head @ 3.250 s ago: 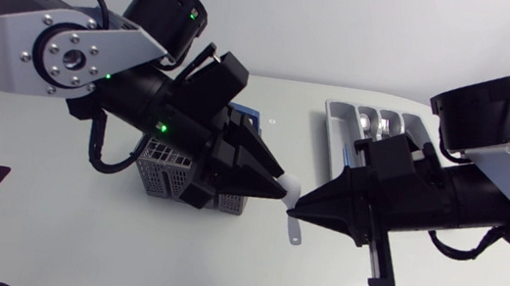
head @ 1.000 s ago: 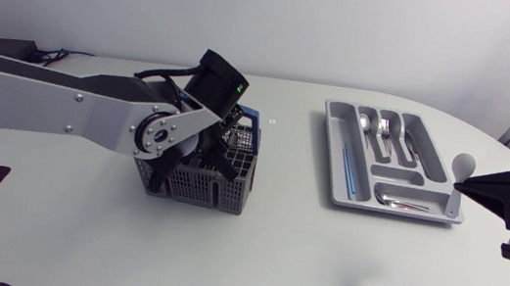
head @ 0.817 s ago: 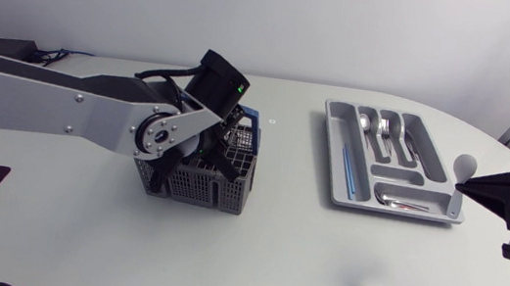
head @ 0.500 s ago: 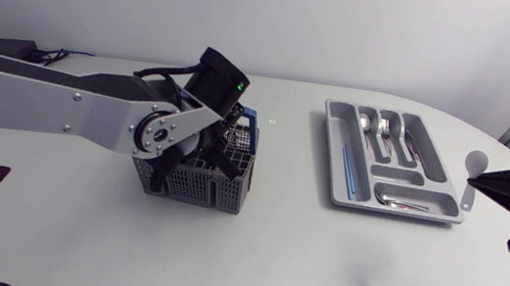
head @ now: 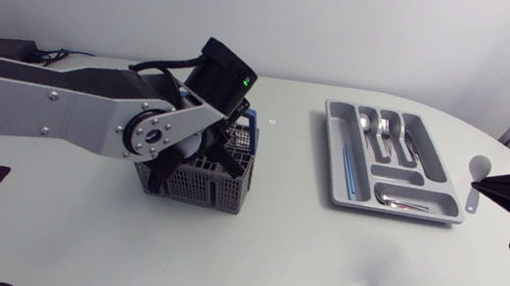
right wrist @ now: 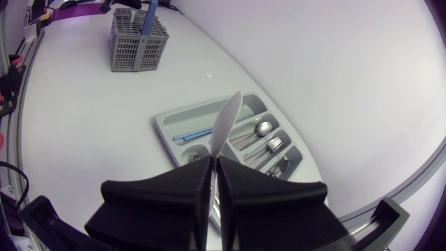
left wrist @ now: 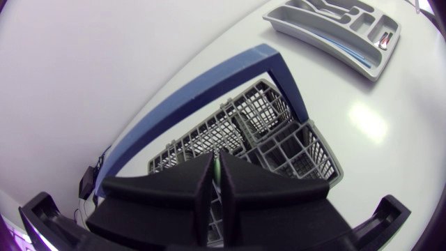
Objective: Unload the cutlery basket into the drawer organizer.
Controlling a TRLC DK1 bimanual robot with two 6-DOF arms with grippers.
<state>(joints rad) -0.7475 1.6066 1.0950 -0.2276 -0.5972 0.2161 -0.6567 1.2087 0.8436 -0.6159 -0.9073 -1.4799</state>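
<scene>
Jutting white spoon point(head: 480, 168), round bowl, slim handle.

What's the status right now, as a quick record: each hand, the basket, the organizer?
left hand: above basket, shut on thin green item
right hand: shut on white spoon, beside organizer, not over it
organizer contents: metal cutlery, blue stick

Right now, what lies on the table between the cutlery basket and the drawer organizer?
Nothing but bare tabletop, apart from a tiny mark; the head view shows the whole stretch between cutlery basket and drawer organizer.
</scene>
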